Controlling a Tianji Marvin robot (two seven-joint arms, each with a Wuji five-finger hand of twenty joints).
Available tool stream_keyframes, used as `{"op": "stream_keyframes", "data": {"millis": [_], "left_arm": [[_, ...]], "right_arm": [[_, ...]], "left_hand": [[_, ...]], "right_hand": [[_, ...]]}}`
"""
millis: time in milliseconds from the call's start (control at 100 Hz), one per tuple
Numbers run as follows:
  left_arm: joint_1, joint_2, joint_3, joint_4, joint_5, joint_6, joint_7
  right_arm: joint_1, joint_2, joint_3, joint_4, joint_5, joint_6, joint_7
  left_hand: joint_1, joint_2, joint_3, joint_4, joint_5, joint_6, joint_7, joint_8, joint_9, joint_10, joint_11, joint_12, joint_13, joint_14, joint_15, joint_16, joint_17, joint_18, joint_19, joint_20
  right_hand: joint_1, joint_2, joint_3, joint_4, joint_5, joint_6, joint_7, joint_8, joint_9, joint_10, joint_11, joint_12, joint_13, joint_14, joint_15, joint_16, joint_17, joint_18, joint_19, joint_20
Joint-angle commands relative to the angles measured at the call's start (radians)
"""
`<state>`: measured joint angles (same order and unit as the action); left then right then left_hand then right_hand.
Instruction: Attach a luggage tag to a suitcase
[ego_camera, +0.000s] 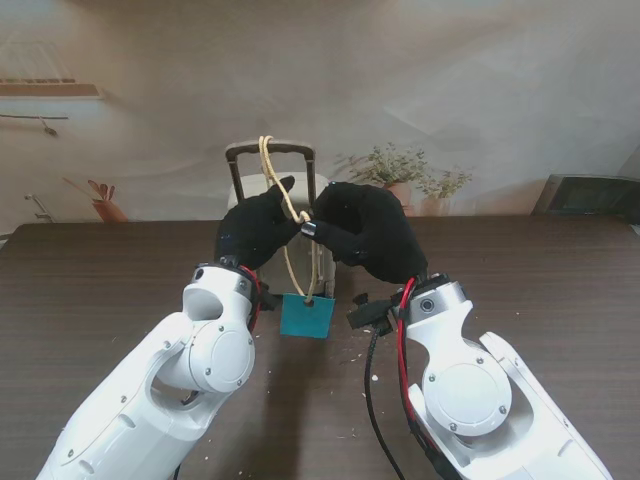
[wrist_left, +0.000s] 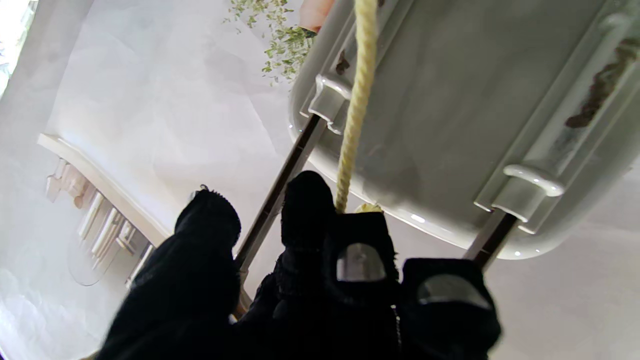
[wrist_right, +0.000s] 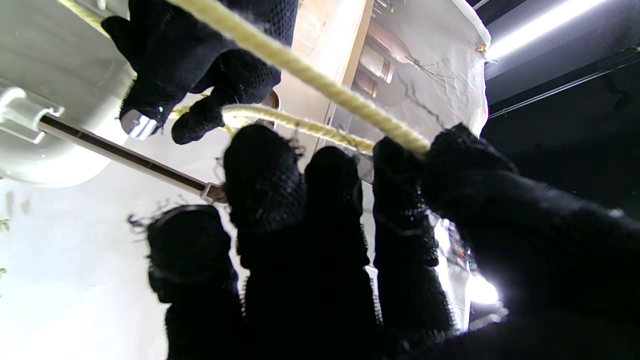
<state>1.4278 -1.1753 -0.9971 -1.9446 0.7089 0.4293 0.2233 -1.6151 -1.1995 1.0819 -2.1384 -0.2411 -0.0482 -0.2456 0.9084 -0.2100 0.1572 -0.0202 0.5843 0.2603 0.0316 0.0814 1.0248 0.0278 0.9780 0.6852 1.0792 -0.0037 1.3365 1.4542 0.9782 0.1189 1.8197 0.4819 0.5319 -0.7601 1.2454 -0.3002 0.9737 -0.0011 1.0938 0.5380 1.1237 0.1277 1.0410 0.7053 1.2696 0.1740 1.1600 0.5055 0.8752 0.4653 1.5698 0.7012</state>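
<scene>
Two white arms rise nearest the stand camera, each ending in one black-gloved hand: the left hand (ego_camera: 255, 230) pinches the yellow cord (ego_camera: 270, 165) between thumb and fingertips, and the right hand (ego_camera: 368, 230) has its fingers closed on the same cord, touching the left. One teal luggage tag (ego_camera: 306, 315) hangs on the cord between the wrists, in front of one pale suitcase (ego_camera: 330, 275) standing on the dark table (ego_camera: 100, 280). The cord loops over the single telescopic handle (ego_camera: 270, 150).
</scene>
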Motion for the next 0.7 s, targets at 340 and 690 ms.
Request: {"op": "stream_keyframes", "data": {"millis": [340, 690], "left_arm": [[0.005, -0.004, -0.011, 0.002, 0.043, 0.078, -0.008], [0.062, -0.007, -0.05, -0.024, 0.071, 0.091, 0.041]], "right_arm": [[-0.01, 0.002, 0.009, -0.005, 0.003, -0.004, 0.011], [-0.006, 0.001, 0.001, 0.001, 0.005, -0.003, 0.009]], "left_hand": [[0.038, 0.084, -0.074, 0.019, -0.077, 0.015, -0.034, -0.03, -0.013, 0.082, 0.005, -0.017, 0.005, -0.023, -0.036, 0.105, -0.024, 0.025, 0.13, 0.013], [0.031, 0.084, -0.087, 0.026, -0.062, 0.036, -0.028, -0.03, -0.03, 0.087, -0.008, -0.022, -0.008, -0.014, -0.046, 0.116, -0.04, 0.033, 0.122, 0.024]], "right_hand": [[0.044, 0.021, -0.003, -0.008, -0.017, -0.056, 0.021, 0.021, -0.022, 0.001, 0.017, 0.009, 0.036, 0.001, -0.003, -0.011, -0.001, -0.012, 0.045, 0.019], [0.044, 0.02, -0.001, -0.008, -0.017, -0.057, 0.021, 0.021, -0.023, 0.002, 0.016, 0.008, 0.035, 0.001, -0.002, -0.01, 0.0, -0.013, 0.045, 0.02]]}}
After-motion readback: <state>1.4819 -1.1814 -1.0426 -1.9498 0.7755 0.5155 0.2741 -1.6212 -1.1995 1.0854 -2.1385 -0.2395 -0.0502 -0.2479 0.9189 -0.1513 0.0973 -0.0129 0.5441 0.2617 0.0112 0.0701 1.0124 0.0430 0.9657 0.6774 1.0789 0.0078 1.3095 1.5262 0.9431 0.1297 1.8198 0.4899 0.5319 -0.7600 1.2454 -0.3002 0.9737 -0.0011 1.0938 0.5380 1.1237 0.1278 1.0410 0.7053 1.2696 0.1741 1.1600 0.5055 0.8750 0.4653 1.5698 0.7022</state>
